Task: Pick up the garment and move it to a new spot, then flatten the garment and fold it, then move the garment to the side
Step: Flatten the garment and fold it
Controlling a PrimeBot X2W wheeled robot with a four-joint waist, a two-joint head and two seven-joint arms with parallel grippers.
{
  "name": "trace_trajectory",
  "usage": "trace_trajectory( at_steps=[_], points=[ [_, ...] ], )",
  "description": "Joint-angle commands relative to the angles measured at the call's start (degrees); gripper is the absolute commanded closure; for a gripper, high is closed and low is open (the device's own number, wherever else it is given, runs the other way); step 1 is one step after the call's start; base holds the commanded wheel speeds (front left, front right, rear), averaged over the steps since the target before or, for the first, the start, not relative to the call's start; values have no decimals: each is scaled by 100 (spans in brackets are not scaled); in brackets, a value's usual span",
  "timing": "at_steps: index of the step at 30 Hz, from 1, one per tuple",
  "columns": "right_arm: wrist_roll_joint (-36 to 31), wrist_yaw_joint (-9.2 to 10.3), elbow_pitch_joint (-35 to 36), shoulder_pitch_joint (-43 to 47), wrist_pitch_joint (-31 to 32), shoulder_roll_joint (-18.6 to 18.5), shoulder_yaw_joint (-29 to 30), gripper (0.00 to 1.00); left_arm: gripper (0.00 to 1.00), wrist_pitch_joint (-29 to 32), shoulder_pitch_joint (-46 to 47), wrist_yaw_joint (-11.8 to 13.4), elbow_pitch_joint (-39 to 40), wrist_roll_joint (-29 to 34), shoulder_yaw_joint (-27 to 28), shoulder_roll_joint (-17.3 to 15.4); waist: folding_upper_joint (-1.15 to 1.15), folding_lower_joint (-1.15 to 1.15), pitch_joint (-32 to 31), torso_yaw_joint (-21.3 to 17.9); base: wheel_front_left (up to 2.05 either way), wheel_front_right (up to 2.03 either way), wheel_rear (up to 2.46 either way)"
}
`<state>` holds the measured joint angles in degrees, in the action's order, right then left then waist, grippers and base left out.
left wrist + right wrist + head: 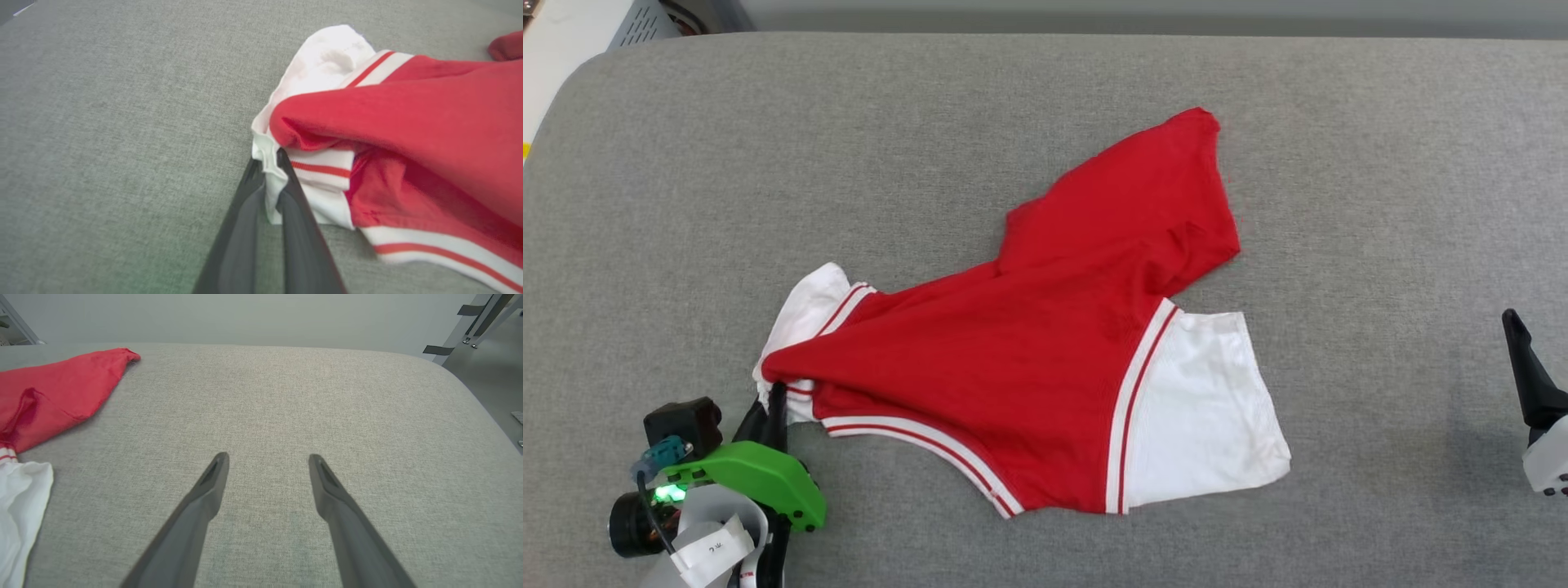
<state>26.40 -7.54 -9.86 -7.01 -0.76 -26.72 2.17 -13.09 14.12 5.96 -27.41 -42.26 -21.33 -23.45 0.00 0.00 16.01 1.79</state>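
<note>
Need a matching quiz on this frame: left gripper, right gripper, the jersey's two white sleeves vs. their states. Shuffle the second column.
Column 1
1. left gripper
2. right gripper
3. flat white sleeve
4. bunched white sleeve

Column 2
A. open, over bare grey cushion
B. crumpled, white edge pinched between two fingers
C. shut on the garment
D. spread out on the cushion, nothing touching it

Pairs: 1-C, 2-A, 3-D, 4-B

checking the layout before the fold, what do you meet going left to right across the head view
left gripper with green housing, shut on cloth → red jersey-style fabric garment → its flat white short sleeve with red-white striped trim → dark finger of the open right gripper
</note>
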Motion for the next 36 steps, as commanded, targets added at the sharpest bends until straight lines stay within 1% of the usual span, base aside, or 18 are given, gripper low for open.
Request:
trace_trajectory(
  at_steps=[1, 3, 4, 5, 6, 9, 11, 14, 18, 21, 23, 25, 29, 31, 34, 36],
  points=[
    [-17, 5, -13, 66, -34, 9, -8, 0, 100, -30, 76, 28, -206, 0, 41, -7, 0, 0, 10, -25, 0, 0, 0],
    [-18, 5, -32, 61, -38, 19, -24, 0, 100, -70, 141, 17, -500, 67, 30, -4, 0, 0, 1, -36, 0, 0, 0],
    [-19, 5, -38, 56, -39, 23, -40, 0, 96, -80, 160, -11, -608, 89, 7, 11, 0, 0, -11, -44, 0, 0, 0],
    [-24, 5, -46, 54, -41, 23, -59, 0, 69, -94, 185, -42, -711, 113, -18, 43, 0, 0, -43, -44, 0, 0, 0],
    [-28, 5, -40, 54, -44, 20, -78, 0, 0, -115, 210, -34, -746, 186, -44, 50, 0, 0, -74, -41, 0, 0, 0],
    [-52, 5, 25, 41, -77, -18, -151, 0, 0, -168, 199, 13, -748, 475, -106, 51, 0, 0, -215, -29, 0, 0, 0],
    [-87, 5, 97, 27, -111, -65, -196, 0, 0, -183, 121, 146, -532, 674, -97, 90, 0, 0, -330, -8, 0, 0, 0],
    [-141, 5, 265, -20, -138, -154, -274, 0, 0, -187, -104, 428, 124, 1081, -20, 118, 0, 0, -492, 44, 0, 0, 0],
    [-195, 5, 729, -158, -23, -366, -496, 0, 0, -189, -574, 764, 1147, 1598, 155, 129, 0, 0, -660, 118, 0, 0, 0],
    [-202, 5, 1098, -297, 193, -564, -817, 0, 0, -189, -854, 945, 1792, 1937, 288, 167, 0, 0, -723, 163, 0, 0, 0],
    [-184, 5, 1321, -428, 398, -721, -1137, 0, 0, -190, -1010, 1030, 2158, 2123, 372, 238, 0, 0, -738, 186, 0, 0, 0],
    [-123, 5, 1500, -601, 619, -922, -1534, 0, 0, -190, -1114, 1082, 2459, 2309, 450, 320, 0, 0, -733, 213, 0, 0, 0],
    [316, 5, 1819, -959, 1303, -1451, -2577, 0, 0, -190, -1253, 1080, 2773, 2588, 533, 487, 0, 0, -706, 250, 0, 0, 0],
    [641, 5, 1893, -1150, 1728, -1657, -3019, 0, 0, -190, -1285, 1079, 2847, 2708, 589, 557, 0, 0, -686, 260, 0, 0, 0],
    [1133, 5, 1894, -1405, 2546, -1903, -3616, 0, 0, -190, -1313, 1066, 2908, 2879, 652, 662, 0, 0, -632, 273, 0, 0, 0],
    [1477, 5, 1811, -1552, 3074, -1968, -3924, 0, 0, -190, -1299, 1026, 2950, 2979, 695, 731, 0, 0, -573, 289, 0, 0, 0]
  ],
)
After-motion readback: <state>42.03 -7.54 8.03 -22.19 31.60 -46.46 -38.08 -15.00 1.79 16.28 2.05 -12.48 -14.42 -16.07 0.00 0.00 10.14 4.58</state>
